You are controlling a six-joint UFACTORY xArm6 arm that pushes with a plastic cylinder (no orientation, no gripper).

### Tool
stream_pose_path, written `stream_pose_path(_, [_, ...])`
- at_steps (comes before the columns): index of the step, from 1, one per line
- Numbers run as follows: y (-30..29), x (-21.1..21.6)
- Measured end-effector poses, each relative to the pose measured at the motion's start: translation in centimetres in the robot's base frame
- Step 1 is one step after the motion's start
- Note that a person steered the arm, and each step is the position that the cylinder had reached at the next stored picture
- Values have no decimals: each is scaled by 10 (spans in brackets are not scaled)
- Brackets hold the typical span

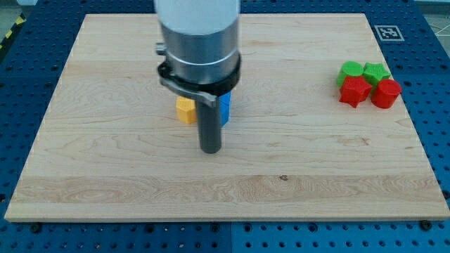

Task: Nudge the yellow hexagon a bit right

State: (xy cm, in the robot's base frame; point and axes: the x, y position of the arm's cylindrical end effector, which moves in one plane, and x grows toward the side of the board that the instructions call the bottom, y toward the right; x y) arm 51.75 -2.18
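Observation:
The yellow hexagon (185,109) lies on the wooden board (105,154) a little left of the middle, partly hidden behind my rod. A blue block (225,107) shows just to the right of the rod, mostly hidden; its shape cannot be made out. My tip (211,149) rests on the board just below and to the right of the yellow hexagon, below the gap between it and the blue block.
At the view's right stand a green block (351,71), a green star (376,72), a red star (355,91) and a red block (385,93), clustered together. A marker tag (388,32) sits at the board's top right corner.

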Motion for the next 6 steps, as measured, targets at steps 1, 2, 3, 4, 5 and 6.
stream_pose_path(1, [-36, -14])
stream_pose_path(2, [-83, -19])
stream_pose_path(3, [-87, -52])
stream_pose_path(4, [-86, -80])
stream_pose_path(5, [-62, -90])
stream_pose_path(6, [-64, -95])
